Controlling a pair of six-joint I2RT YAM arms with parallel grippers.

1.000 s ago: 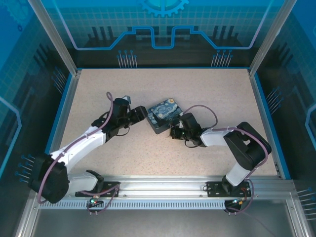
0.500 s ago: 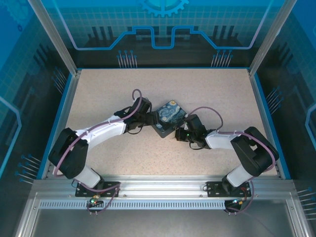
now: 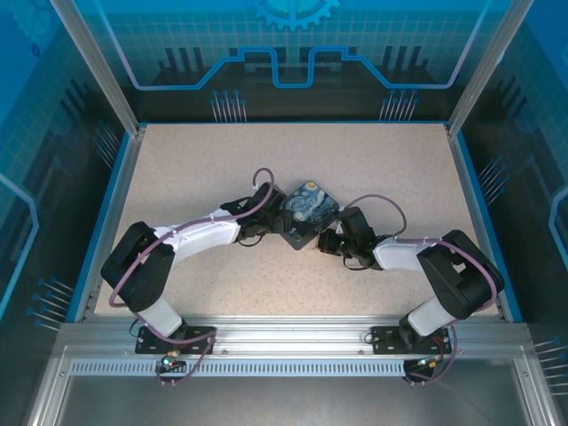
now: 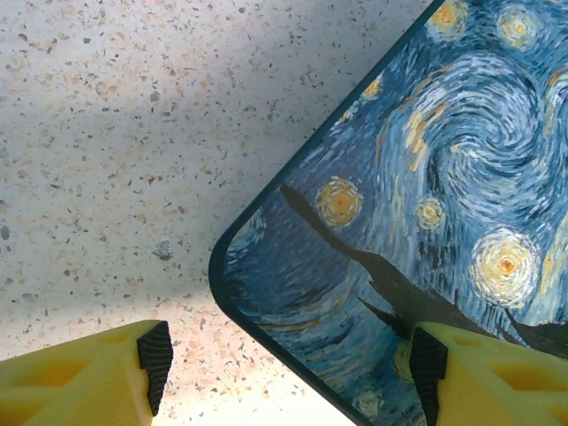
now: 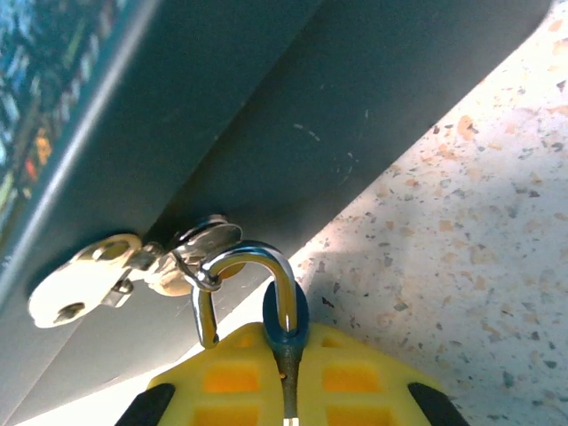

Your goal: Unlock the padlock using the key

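Bluish-grey metal forms the thin body of the small padlock [image 5: 286, 318], seen edge-on in the right wrist view, with a bright silver U-shaped shackle [image 5: 244, 257] rising from it. The shackle passes through a small silver hasp ring [image 5: 209, 238] fixed to the dark side wall of the rectangular box [image 5: 355, 106]. A pale round latch plate [image 5: 80, 288] sits just beside the ring. Whether the shackle's free leg is seated in the body cannot be told.

The right gripper [image 5: 288, 355] has its yellow fingers together, clamped on the padlock body at the near-right side of the box.

The left gripper [image 4: 290, 362] stands apart. Its black-padded yellow fingertips [image 4: 155, 355] straddle a rounded corner of the blue-and-yellow swirl-printed lid and hold nothing.

From above, the box [image 3: 309, 206] lies mid-table on the speckled beige tabletop [image 3: 177, 169], between both grippers.
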